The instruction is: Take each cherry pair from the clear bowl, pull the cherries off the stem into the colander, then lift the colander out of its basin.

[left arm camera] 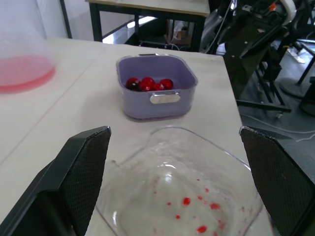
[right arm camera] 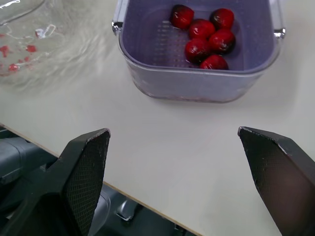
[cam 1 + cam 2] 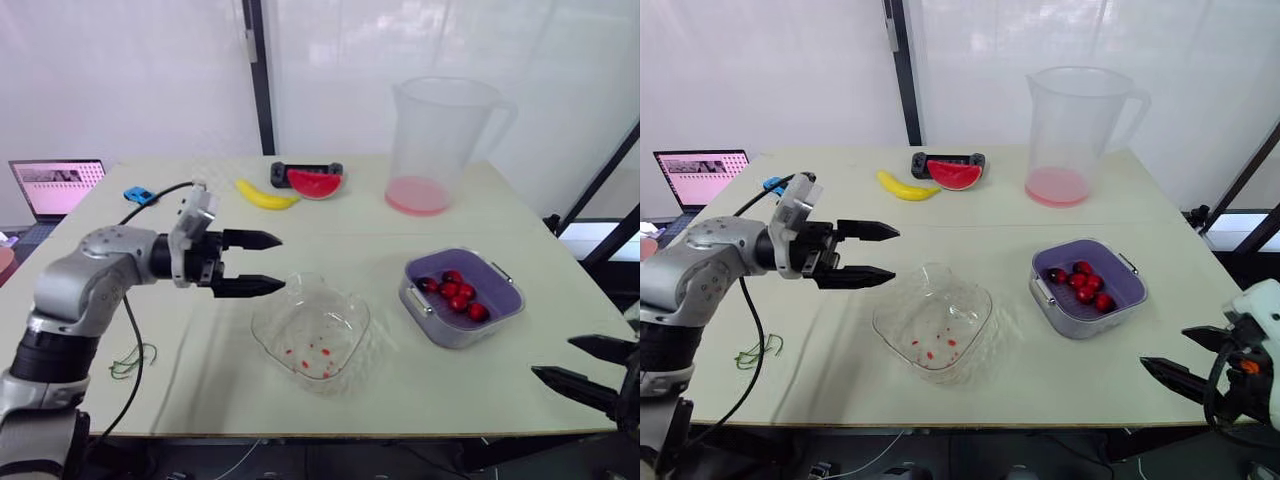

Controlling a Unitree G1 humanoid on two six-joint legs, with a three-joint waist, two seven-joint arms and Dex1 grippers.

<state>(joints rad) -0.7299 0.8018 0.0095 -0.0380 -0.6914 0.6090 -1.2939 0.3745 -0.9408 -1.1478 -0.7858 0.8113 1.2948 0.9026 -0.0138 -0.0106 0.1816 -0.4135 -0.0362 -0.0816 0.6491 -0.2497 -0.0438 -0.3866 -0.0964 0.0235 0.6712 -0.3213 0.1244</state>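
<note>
Cherries (image 3: pixel 455 292) are sitting in the colander (image 3: pixel 470 265), the clear bowl (image 3: pixel 310 330) beside the released left end effector (image 3: pixel 281 263) is lying emptied, and the released right end effector (image 3: pixel 552 358) is awaiting the lift-out.

Left claw (image 3: pixel 283 262) hovers spread wide beside the clear bowl (image 3: pixel 266 335), which holds red specks, possibly juice; cherries (image 3: pixel 455 292) lie in the purple colander (image 3: pixel 470 262).

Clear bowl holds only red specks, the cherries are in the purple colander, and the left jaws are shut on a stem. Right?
Not quite: the left gripper has its jaws open and holds nothing, as the left wrist view shows. The rest stands: the clear bowl holds only red specks, and the cherries lie in the purple colander.
</note>
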